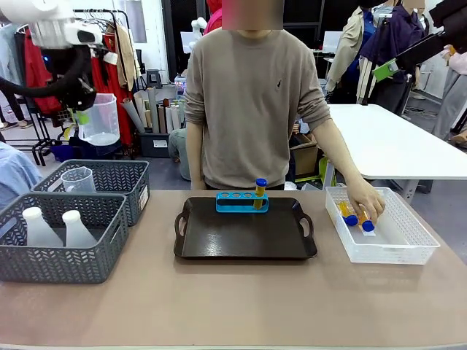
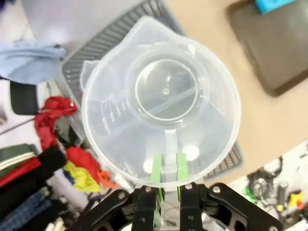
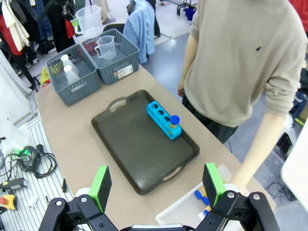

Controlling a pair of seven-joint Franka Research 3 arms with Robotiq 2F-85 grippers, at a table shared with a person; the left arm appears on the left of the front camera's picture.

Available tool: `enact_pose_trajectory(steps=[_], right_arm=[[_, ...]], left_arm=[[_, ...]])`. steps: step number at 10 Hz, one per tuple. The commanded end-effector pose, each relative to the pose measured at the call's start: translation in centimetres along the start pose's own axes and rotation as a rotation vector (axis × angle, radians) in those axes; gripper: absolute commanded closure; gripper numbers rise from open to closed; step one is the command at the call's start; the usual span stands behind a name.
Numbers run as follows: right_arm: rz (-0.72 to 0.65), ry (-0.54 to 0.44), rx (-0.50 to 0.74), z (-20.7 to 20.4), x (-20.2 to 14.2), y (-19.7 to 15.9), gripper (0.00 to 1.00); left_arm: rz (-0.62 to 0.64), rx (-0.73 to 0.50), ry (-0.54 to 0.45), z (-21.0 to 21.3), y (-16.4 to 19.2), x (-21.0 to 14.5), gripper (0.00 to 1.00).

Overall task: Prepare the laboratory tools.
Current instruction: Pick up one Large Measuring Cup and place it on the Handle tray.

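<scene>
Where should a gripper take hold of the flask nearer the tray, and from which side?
Probably grip its narrow neck, coming straight down from above: the flask stands upright in the grey basket, neck topmost, and the basket walls and the other flask close off its sides.

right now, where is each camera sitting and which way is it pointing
Front view: fixed on the robot's side, facing the person across the table; left hand top left, holding a clear beaker.
Left wrist view: high up, looking down through the beaker onto a grey basket; its hand shut on the handle.
Right wrist view: above the table's right end, looking down across it; open right hand at the bottom.
Shared: front and right wrist both show the black tray and blue rack.
</scene>
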State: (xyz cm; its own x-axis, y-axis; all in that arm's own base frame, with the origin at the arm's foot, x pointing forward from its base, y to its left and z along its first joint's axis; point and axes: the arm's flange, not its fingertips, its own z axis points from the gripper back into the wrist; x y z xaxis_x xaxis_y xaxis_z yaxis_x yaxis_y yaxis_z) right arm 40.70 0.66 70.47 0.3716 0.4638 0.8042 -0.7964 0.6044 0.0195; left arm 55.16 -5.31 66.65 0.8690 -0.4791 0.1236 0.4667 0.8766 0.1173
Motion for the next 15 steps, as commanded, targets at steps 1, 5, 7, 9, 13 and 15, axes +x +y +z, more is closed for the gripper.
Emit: enact_pose_trajectory(steps=[1, 5, 7, 9, 13, 15], right_arm=[[0.003, -0.011, 0.008, 0.0, 0.0, 0.1, 0.00], [0.003, -0.011, 0.008, 0.0, 0.0, 0.1, 0.00], [0.003, -0.011, 0.008, 0.0, 0.0, 0.1, 0.00], [0.003, -0.011, 0.008, 0.0, 0.0, 0.1, 0.00], [0.003, -0.011, 0.008, 0.0, 0.0, 0.1, 0.00], [0.003, -0.011, 0.008, 0.0, 0.0, 0.1, 0.00]], left_arm=[[-0.113, 0.002, -0.006, 2.3, 0.2, -1.0, 1.00], [-0.106, 0.006, -0.010, 2.9, -0.4, -1.1, 1.00], [-0.106, 0.006, -0.010, 2.9, -0.4, -1.1, 1.00], [-0.124, -0.003, 0.004, 2.8, -0.2, -0.9, 1.00], [-0.425, -0.116, -0.150, 9.7, -6.0, -2.8, 1.00], [-0.556, -0.137, -0.170, 12.9, -8.2, -3.2, 1.00]])
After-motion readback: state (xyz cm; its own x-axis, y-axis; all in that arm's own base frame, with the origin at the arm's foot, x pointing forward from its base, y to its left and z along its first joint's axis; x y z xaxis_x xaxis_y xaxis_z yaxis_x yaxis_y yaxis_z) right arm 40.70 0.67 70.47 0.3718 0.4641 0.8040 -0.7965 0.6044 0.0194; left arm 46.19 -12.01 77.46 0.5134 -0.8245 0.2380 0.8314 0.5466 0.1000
